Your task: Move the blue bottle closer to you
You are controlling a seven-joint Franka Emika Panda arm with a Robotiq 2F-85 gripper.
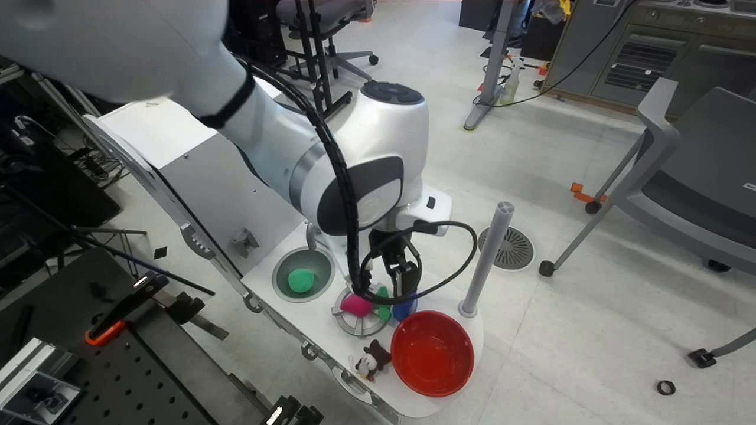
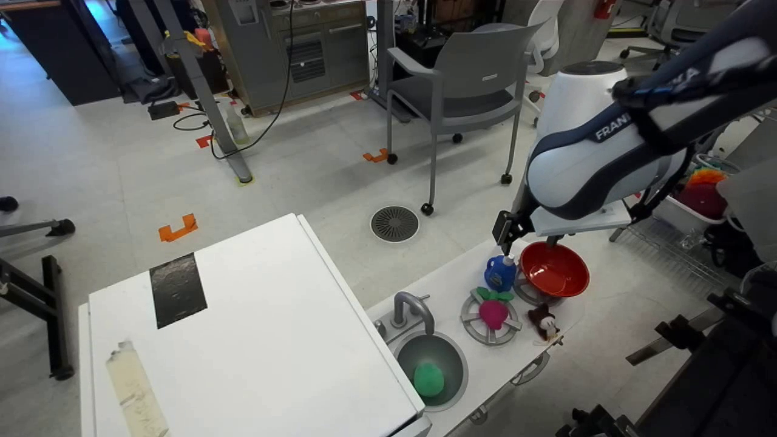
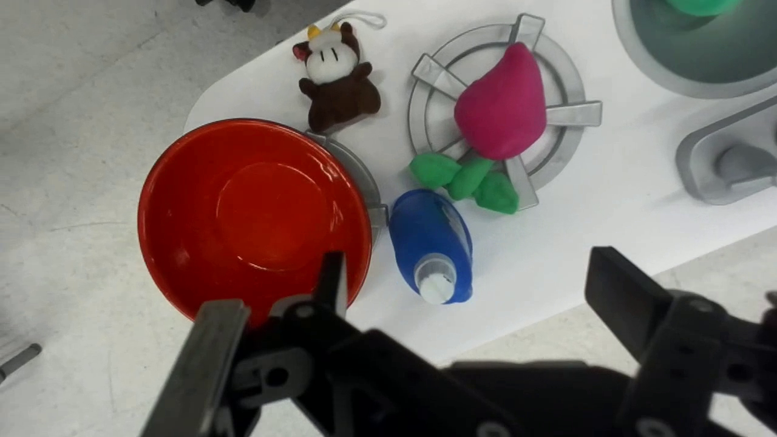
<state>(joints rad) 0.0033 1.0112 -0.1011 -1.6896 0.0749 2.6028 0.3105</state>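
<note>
The blue bottle (image 3: pixel 428 233) has a white cap and stands on the white toy kitchen counter, beside the red bowl. It also shows in both exterior views (image 1: pixel 404 310) (image 2: pixel 500 274); in one of them the gripper partly hides it. My gripper (image 3: pixel 466 258) is open and empty, with its fingers wide apart. It is above the counter and apart from the bottle. In the wrist view the bottle appears between the fingers, nearer the left one. The gripper also shows in both exterior views (image 1: pixel 405 278) (image 2: pixel 529 240).
The red bowl (image 3: pixel 255 212) sits close beside the bottle. A pink and green toy (image 3: pixel 504 109) lies on a grey burner ring on its other side. A brown plush toy (image 3: pixel 340 91), a sink with a green ball (image 2: pixel 428 380) and a grey upright post (image 1: pixel 487 260) stand around.
</note>
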